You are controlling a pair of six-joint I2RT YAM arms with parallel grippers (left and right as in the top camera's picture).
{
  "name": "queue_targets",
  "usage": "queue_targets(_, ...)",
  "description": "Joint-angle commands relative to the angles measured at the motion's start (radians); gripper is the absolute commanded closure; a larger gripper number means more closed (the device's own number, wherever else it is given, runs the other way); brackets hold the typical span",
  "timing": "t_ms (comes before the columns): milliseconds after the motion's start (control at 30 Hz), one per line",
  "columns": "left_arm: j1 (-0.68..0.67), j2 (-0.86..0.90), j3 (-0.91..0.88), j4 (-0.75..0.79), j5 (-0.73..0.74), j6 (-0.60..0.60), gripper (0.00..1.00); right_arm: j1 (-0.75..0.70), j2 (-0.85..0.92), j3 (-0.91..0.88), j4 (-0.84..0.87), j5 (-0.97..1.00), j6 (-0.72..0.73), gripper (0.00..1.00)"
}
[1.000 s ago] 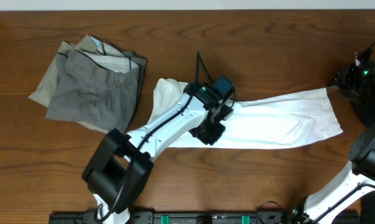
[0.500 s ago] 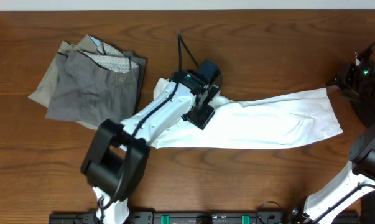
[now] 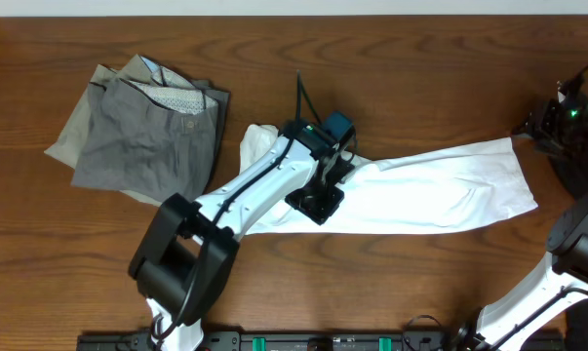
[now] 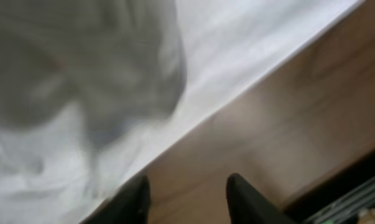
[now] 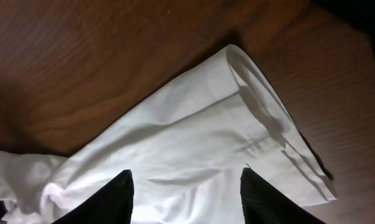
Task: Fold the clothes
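White T-shirt (image 3: 430, 190) is stretched into a long band, seemingly ready for folding; left gripper (image 4: 186, 190) is held spread, empty, over its edge; right gripper (image 5: 186, 183) likewise above the far end.

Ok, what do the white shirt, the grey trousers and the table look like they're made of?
White shirt: soft matte knit, probably cotton; it drapes in soft creases.
Grey trousers: stiffer matte woven cloth, likely cotton twill; flat folds, printed lining.
Table: dark wood or wood-look veneer, satin; visible grain.

White left arm (image 3: 264, 185), black joints (image 3: 181, 258), teal wrist block (image 3: 338, 126), black cable (image 3: 300, 97), dark fingers (image 4: 246, 202)
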Motion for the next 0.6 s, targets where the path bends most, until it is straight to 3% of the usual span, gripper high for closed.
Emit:
queue_targets(0, 0.017, -0.018, 0.016, -0.013, -0.049, 0.006, 0.54, 0.010, 0.005, -0.006, 0.003, -0.011, -0.007, 0.45)
queue_targets(267, 0.144, -0.018, 0.016, 0.025, -0.264, -0.120, 0.47, 0.010, 0.005, -0.024, 0.051, -0.011, -0.008, 0.42)
queue_targets(400, 0.252, -0.014, 0.003, 0.126, -0.249, -0.187, 0.36, 0.010, 0.005, -0.082, 0.085, -0.011, -0.001, 0.42)
queue_targets(567, 0.330, 0.021, -0.003, 0.200, -0.092, -0.186, 0.34, 0.010, 0.005, -0.161, 0.142, -0.026, 0.031, 0.44)
